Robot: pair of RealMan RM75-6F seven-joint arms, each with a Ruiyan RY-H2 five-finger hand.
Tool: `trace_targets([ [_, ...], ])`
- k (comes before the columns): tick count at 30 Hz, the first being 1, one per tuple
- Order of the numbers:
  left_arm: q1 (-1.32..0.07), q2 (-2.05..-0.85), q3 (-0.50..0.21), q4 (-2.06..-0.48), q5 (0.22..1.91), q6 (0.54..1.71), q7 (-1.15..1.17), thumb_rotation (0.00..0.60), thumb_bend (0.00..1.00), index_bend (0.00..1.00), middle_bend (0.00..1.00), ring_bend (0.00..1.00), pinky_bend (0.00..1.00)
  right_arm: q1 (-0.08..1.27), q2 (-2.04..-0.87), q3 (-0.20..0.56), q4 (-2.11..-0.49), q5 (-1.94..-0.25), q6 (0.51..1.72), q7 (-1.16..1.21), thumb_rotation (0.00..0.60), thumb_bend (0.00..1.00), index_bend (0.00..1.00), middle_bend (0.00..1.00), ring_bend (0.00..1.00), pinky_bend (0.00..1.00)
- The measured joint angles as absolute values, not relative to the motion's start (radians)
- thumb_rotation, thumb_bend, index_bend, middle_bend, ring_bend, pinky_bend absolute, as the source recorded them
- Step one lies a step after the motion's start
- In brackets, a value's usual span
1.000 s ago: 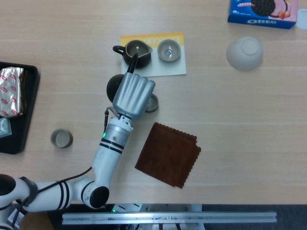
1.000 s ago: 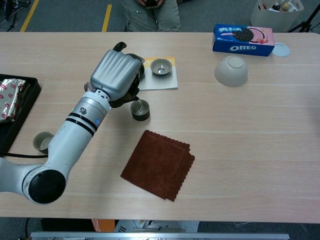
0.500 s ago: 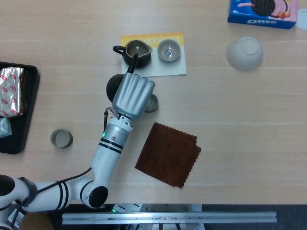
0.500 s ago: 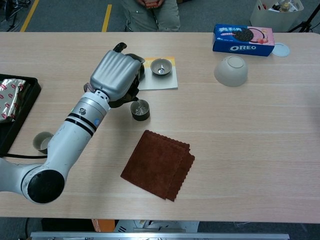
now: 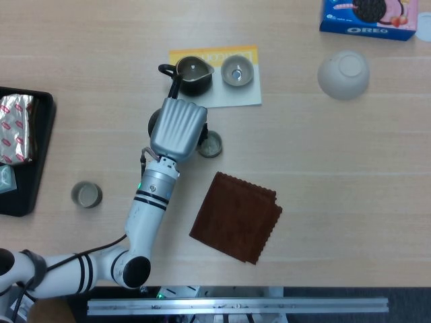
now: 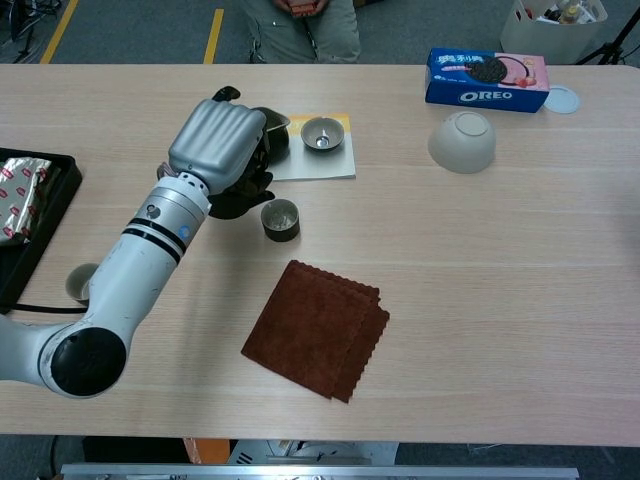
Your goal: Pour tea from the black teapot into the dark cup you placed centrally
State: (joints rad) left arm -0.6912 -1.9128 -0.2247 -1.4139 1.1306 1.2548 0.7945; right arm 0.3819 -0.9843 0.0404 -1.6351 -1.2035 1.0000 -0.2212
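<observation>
Left hand (image 6: pixel 218 147) sits over the black teapot (image 6: pixel 236 201), fingers curled down around it — gripping it, most of the pot hidden under the silver back of the hand. In the head view the left hand (image 5: pixel 176 128) points up-frame toward the card, with only a dark sliver of the black teapot (image 5: pixel 154 123) showing at its left edge. Spout direction and the pot's long axis cannot be told; the pot is too covered.

Dark cup (image 6: pixel 280 219) stands upright on the desk (image 6: pixel 520 260) just to the right of the hand, near but apart from the visible part of the pot. From above, the dark cup (image 5: pixel 210 144) sits just beside the hand's lower right edge.

Beyond the hand: a pale card with a yellow strip (image 5: pixel 232 97) carrying a small dark pitcher (image 5: pixel 193 72) with its handle to the left, and a small metal cup (image 5: pixel 237 70) beside it. Brown cloth (image 6: pixel 316 328), folded, lies nearer the front edge. White bowl (image 6: pixel 462 141) upside down to the right; Oreo box (image 6: pixel 487 79) behind it. Far left — a black tray (image 5: pixel 35 165) with wrapped snacks, and a small grey cup (image 5: pixel 87 194) near it.

Right hand not seen in either view.
</observation>
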Motion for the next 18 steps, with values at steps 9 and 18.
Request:
trace_targets([
  [9,-0.673,-1.893,-0.259,-1.445,1.088,1.240,0.703,0.599,0.30,1.00,1.00,0.86,0.13,0.382,-0.984,0.046,-1.647,-1.176,1.002,-0.239,0.600,0.29,0.06,0.10,0.00,0.00],
  [18,-0.639,-1.843,-0.277,-1.469,1.099,1.238,0.526,0.598,0.30,1.00,1.00,0.84,0.13,0.380,-0.981,0.045,-1.663,-1.182,1.005,-0.234,0.600,0.29,0.06,0.10,0.00,0.00],
])
